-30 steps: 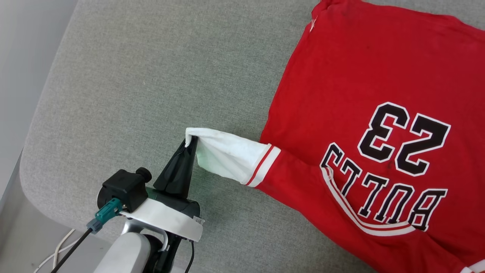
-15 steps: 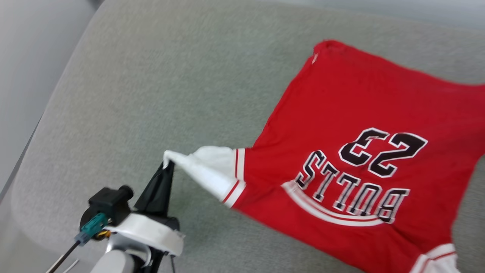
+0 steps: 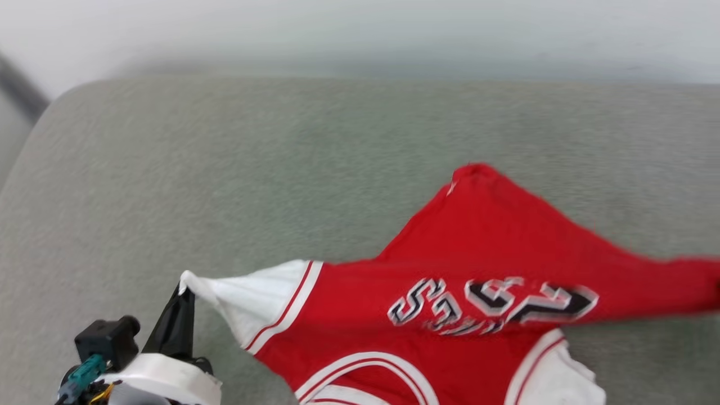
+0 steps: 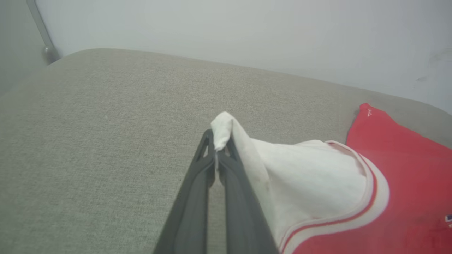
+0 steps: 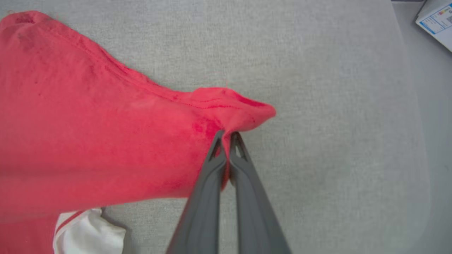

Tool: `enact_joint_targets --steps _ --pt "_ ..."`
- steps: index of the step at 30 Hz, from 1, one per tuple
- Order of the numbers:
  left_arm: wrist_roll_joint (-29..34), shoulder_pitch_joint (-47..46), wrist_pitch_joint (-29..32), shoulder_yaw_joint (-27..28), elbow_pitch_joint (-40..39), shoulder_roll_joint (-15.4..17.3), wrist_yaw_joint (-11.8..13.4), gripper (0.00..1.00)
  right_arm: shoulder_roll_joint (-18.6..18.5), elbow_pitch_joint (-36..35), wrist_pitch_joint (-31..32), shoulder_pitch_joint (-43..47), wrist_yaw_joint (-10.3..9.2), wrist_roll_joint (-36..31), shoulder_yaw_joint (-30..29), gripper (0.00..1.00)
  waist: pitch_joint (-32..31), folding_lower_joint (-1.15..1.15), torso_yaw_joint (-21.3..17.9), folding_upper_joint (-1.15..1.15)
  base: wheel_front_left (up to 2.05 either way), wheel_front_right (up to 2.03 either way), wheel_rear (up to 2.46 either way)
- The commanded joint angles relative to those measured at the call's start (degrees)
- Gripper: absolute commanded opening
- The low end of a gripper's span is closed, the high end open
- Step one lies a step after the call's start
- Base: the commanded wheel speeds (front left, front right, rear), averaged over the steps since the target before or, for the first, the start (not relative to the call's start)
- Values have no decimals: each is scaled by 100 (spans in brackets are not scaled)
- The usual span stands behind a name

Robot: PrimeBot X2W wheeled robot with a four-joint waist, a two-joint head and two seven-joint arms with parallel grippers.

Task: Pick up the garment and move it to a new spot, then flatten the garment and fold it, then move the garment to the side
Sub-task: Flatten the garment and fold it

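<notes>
— Head view?
— Blurry. The garment [image 3: 495, 242] drapes the grey cushion [image 3: 225, 169] toward 5 o'clock; the left gripper [image 3: 181, 291], at 7, pinches its white sleeve.
— Left wrist?
— Same pinch; metal tube [image 4: 39, 31] at 11.
— Right wrist?
— The right gripper [image 5: 227, 135] nips a red edge; cut-off sheet [image 5: 436, 17] at 1.

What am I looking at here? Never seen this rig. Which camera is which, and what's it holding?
It is a two-armed robot; each arm ends in a gripper with two long dark fingers. One picture is from a camera on its head, looking down. The other two are from wrist cameras looking along each gripper's fingers. On the grey fabric-covered surface is a red jersey T-shirt with a blurred black-and-white print. The left gripper is shut on the tip of the white sleeve end. The right gripper is shut on a red edge of the same shirt, so both arms hold it.
</notes>
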Motion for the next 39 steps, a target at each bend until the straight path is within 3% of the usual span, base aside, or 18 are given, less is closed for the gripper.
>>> enact_joint_targets --steps 1,7,12,13,14,18,25,28,32,39 --pt "-44 134 35 80 -45 67 76 0 218 -267 -40 637 -4 42 -50 0 -287 1 -453 0 0 0 0" --pt "-100 313 133 127 -86 102 200 0 835 -504 -61 1874 -4 -31 -9 0 -364 1 -807 0 0 0 0" --pt "-46 354 209 99 -105 166 255 0 1225 -308 -107 2222 -4 63 103 0 -334 1 -955 0 0 0 0" --pt "-60 362 229 87 -107 165 259 0 1265 -259 -167 2245 -3 67 121 25 -325 1 -978 0 0 0 0" --pt "-68 371 236 84 -115 167 263 0 1295 -224 -251 2252 -3 84 158 100 -319 1 -999 0 0 0 0" --pt "-58 373 279 71 -177 190 301 0 1318 -288 -1034 2044 -3 196 149 100 -285 1 -1017 0 0 0 0" --pt "-25 163 343 12 -375 207 294 0 1129 -252 -3528 1225 -3 274 167 100 -109 1 -851 0 0 0 0" --pt "-10 100 360 1 -438 218 285 0 986 -118 -3766 949 -3 343 323 100 -13 1 -797 0 0 0 0" --pt "53 -95 376 -56 -600 227 265 0 555 144 -3528 226 -3 447 981 100 234 1 -645 0 0 0 0" --pt "169 -545 395 -260 -785 179 116 0 -226 348 -1757 -1033 -3 785 2366 100 662 1 -264 0 0 0 0"
